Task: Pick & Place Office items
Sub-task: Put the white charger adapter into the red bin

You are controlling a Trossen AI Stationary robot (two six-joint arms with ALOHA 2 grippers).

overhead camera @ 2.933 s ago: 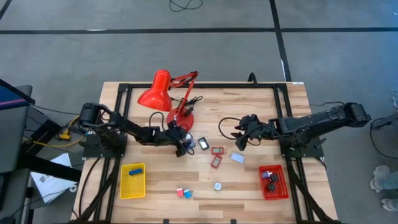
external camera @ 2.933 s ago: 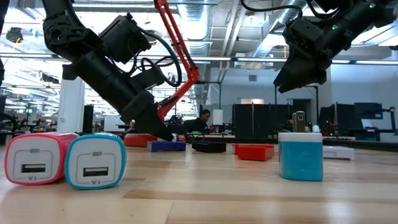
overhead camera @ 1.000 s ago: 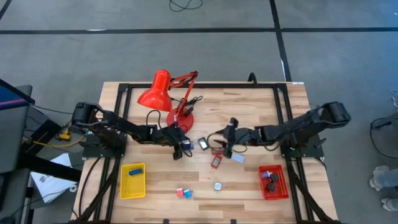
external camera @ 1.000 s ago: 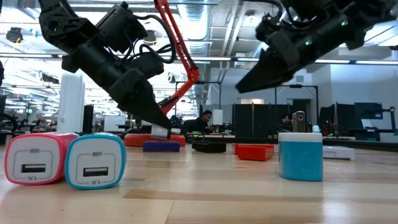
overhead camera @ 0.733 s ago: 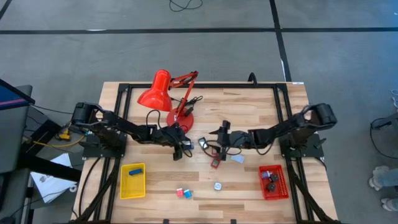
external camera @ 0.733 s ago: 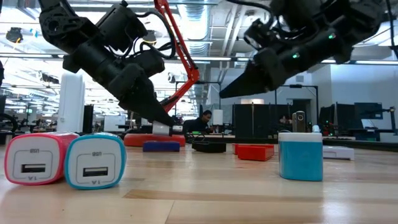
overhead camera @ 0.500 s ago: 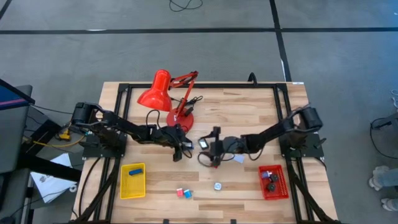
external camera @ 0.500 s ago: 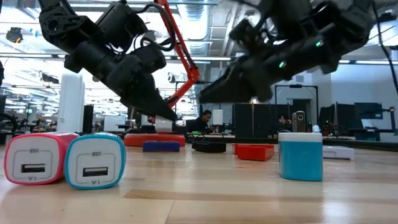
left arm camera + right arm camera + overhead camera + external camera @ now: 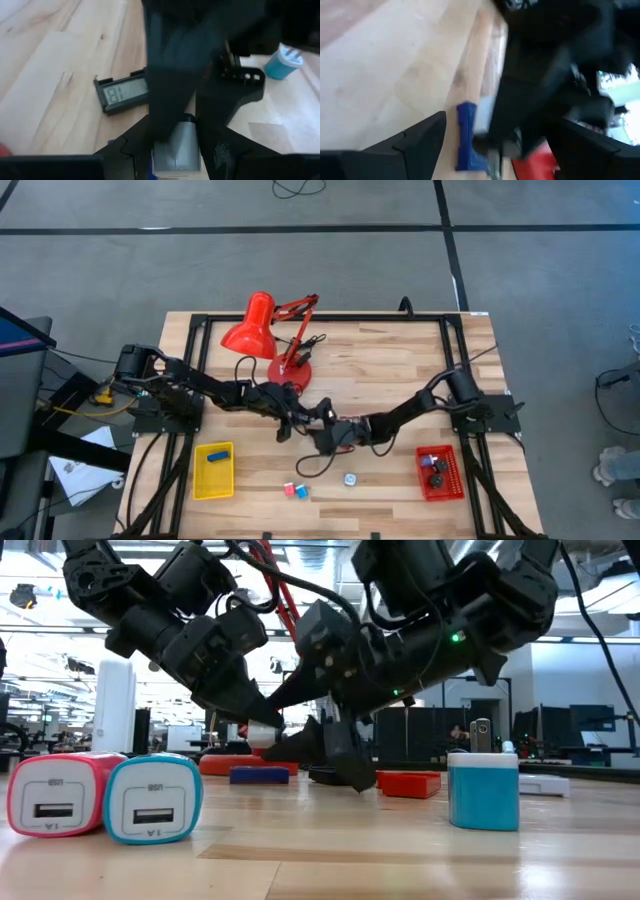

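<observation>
Your left end effector (image 9: 175, 150) grips a grey-white block (image 9: 176, 147); lift it clear. I cannot tell the state of the crowding right end effector (image 9: 318, 432), so separate them.

Both arms reach in and meet near the middle of the table.
The left arm stretches low from its base, and the left gripper (image 9: 290, 420) points down with its fingers (image 9: 222, 120) clamped on a small grey block (image 9: 176, 145). The right arm reaches far across from the other side; the right gripper (image 9: 318, 433) is spread wide, right beside the left one.
</observation>
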